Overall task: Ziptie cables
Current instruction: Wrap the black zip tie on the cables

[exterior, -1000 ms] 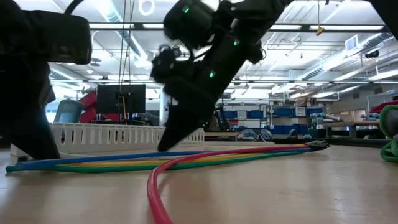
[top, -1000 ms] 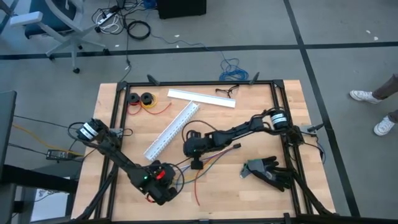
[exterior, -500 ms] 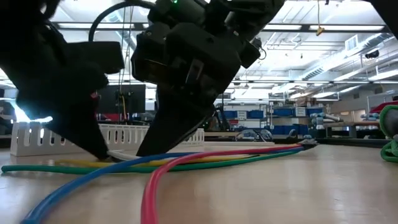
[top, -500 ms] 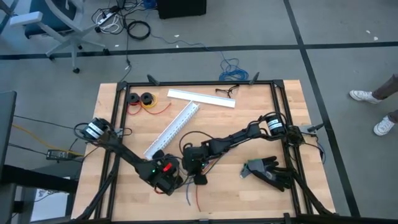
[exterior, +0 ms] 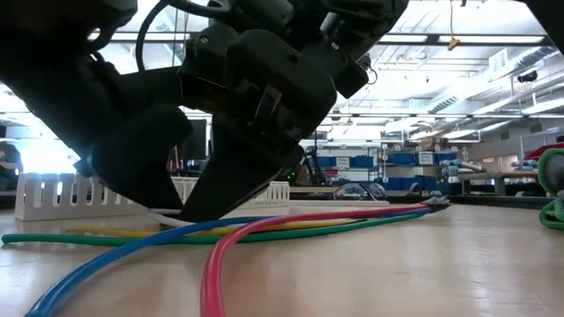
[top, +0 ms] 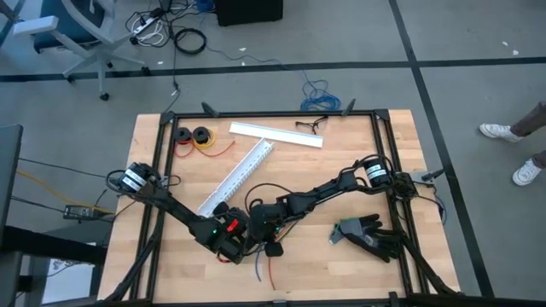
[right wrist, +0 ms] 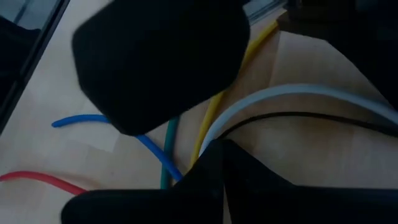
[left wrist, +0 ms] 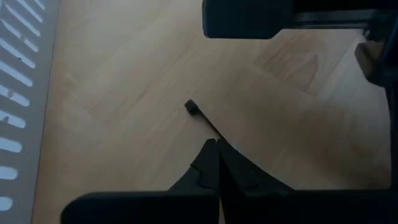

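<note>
The cables (exterior: 291,222), blue, red, yellow, green and white, lie on the table at the near middle (top: 260,260). My left gripper (top: 243,246) and my right gripper (top: 270,246) meet just above them. Both are shut. The ziptie (left wrist: 200,118) is a thin black strap. Its small head lies on the wood ahead of my left fingertips (left wrist: 216,144). In the right wrist view a thin black strap (right wrist: 298,116) runs beside the white cable (right wrist: 292,94) up to my right fingertips (right wrist: 219,147). My left gripper's body hides part of the cables there. My left gripper pinches the ziptie's strap (left wrist: 210,132) between its two fingers a short way behind the head (left wrist: 191,107). The head end sticks out ahead and lies flat on the wood. My right gripper is shut where the black strap (right wrist: 231,129) ends at its fingertips. Its fingers slant down onto the table (exterior: 198,211) among the cables. The strap arcs away over the wood.
White slotted ducts (top: 235,179) (top: 275,134) lie toward the far side, and one stands behind the cables (exterior: 106,194). Black wire spools (top: 193,136) sit far left. A black glove (top: 368,236) lies near right. A person's shoes (top: 512,132) show beyond the right edge.
My right gripper has moved toward the near edge and leftward, ending beside my left gripper. My left gripper has shifted right and slightly toward the far edge. The blue cable's free end has swung toward the near edge while the other cables stayed put.
</note>
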